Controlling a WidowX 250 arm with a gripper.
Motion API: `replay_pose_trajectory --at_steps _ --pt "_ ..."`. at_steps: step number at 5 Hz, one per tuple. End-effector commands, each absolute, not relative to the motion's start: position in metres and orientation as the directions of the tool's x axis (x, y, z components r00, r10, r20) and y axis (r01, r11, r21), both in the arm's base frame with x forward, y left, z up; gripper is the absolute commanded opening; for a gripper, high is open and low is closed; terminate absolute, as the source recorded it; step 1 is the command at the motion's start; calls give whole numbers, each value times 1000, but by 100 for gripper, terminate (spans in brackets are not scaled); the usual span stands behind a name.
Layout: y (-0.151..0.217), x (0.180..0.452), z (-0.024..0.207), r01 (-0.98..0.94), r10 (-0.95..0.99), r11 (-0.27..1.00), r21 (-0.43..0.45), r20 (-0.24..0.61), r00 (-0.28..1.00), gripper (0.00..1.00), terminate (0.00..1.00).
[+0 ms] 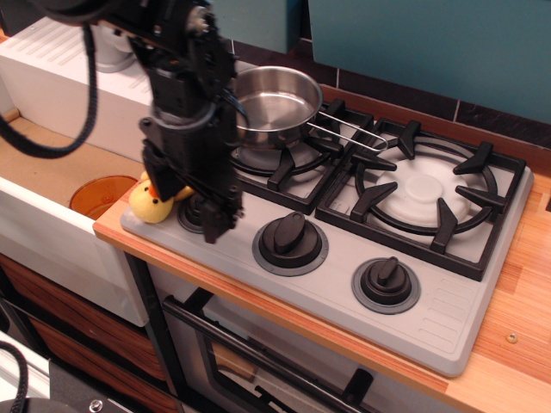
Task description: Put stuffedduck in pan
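The yellow stuffedduck (146,205) sits at the front left corner of the grey stovetop (430,318), partly hidden behind my gripper. My black gripper (185,209) points down just to the right of the duck and over the leftmost knob. Its jaws are spread and hold nothing, and the left finger is right beside the duck. The shiny steel pan (274,105) stands on the back left burner, behind my arm, with its wire handle (346,135) pointing right. The pan looks empty.
An orange-brown round disc (99,194) lies in the sink area left of the stove. Two more black knobs (290,240) (386,281) line the stove's front. The right burner grate (428,200) is bare. A white dish rack (60,60) is at the back left.
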State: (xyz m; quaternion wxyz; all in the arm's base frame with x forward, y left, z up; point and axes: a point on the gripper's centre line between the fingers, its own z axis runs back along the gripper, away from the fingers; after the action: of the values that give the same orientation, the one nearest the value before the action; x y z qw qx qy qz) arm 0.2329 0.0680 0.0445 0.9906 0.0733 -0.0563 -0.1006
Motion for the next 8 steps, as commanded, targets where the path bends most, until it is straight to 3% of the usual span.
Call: replay_pose_trajectory --at_steps 1,5,6,8 --pt "101 235 64 197 -230 954 225 132 964 100 0" --pt "124 252 80 230 -276 940 251 163 947 100 0" --pt "128 261 71 240 -284 940 242 165 945 100 0" --pt "120 252 36 202 -239 954 220 158 958 100 0"
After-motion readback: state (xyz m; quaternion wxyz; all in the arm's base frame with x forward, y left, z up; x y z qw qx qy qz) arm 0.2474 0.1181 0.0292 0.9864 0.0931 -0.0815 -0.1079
